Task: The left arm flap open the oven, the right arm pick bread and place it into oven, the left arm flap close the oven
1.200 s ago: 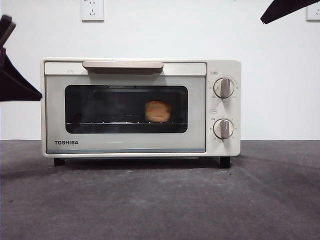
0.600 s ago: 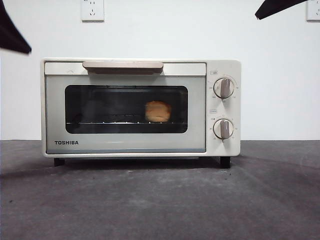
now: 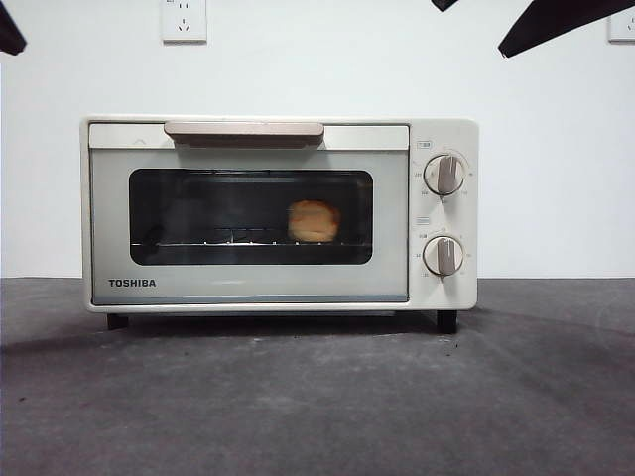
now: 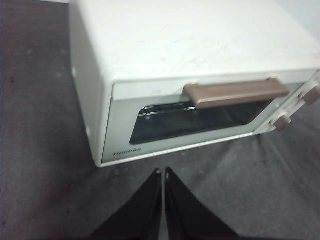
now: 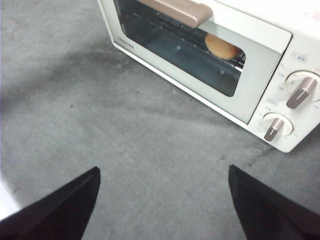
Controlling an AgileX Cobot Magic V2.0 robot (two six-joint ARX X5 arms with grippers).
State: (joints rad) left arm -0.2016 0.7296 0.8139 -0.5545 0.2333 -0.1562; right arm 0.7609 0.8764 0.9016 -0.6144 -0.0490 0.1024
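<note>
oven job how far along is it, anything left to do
It looks finished. The bread sits on the rack inside the oven, seen through its window, and the door is shut. Nothing is in hand: the left pincer is shut and empty, the right pincer open and empty, both clear of the oven. Nothing visibly remains.

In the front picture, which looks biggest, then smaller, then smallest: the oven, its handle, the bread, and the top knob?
1. The oven, by far the biggest.
2. Its handle, a long thin bar.
3. The bread and the top knob look about the same size, and the bread sits deeper inside, so I won't rank them.
</note>
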